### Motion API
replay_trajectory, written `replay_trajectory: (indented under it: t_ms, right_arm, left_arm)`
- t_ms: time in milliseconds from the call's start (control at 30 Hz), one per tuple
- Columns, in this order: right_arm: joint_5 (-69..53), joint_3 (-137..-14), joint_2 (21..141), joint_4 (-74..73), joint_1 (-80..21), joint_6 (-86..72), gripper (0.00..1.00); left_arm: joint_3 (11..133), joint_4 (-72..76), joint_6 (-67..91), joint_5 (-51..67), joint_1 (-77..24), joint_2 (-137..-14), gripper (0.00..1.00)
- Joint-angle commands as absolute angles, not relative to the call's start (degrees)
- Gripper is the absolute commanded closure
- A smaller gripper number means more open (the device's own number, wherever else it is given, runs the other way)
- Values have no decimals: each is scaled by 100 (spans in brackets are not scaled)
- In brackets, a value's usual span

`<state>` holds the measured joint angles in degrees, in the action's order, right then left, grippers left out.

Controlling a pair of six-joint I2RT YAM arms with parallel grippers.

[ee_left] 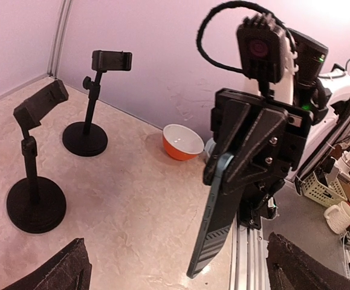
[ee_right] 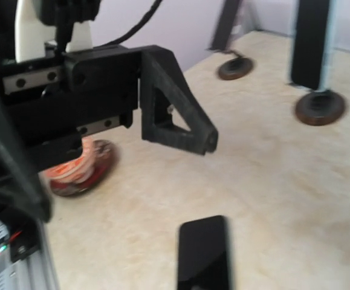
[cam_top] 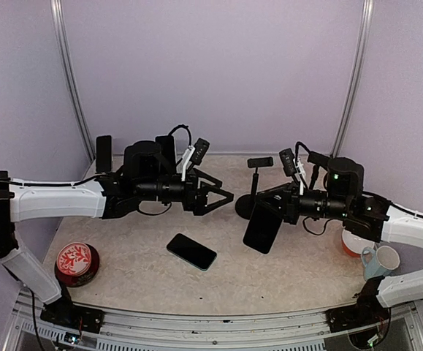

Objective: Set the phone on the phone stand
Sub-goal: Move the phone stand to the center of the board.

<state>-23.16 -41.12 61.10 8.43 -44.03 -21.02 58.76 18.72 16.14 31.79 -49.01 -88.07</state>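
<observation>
In the view from above, the phone [cam_top: 262, 228] is held at its upper end by the right claw [cam_top: 280, 208], which is closed on it. Its long axis hangs nearly upright, a little tilted, with the lower end toward the table [cam_top: 306, 281]. The phone stand [cam_top: 255, 184] is found just behind the phone, on the side away from the arm bases, and its clamp is seen above the phone in the picture. The right arm is clearly the nearer one to it. The left claw [cam_top: 222, 199] is spread wide and holds nothing; it is pointed toward the phone but is kept apart from it. A second phone [cam_top: 191, 251] is laid flat on the table between the two arms. In the left wrist view, the phone [ee_left: 214, 232] is seen edge-on, pinched in the right claw [ee_left: 247, 163], and two empty stands [ee_left: 34, 163] are seen to its left. In the right wrist view, the fingers of this claw are not made out clearly, so the grip cannot be judged there; the open left claw and the second phone [ee_right: 204, 254] are shown. It is judged that the phone must be lifted and carried back to the clamp by the right arm.
</observation>
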Motion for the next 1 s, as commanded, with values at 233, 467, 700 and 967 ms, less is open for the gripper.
replay_trajectory:
  t_ms: [233,467,700,967]
  right_arm:
    - [-1026,-3853,5503,447,-4255,-2401,100]
    - [-936,-3763,5374,476,-4228,-2452,100]
    - [-943,-3736,5349,467,-4212,-2476,100]
    - [-923,-3640,5229,496,-4210,-2574,100]
  left_arm:
    - [7185,2198,2009,3460,-4446,-10086,1]
    - [7967,2312,2482,3895,-4263,-10992,7]
    - [8576,2776,3093,4134,-4088,-11728,13]
    - [9328,2731,3327,3877,-4017,-12440,17]
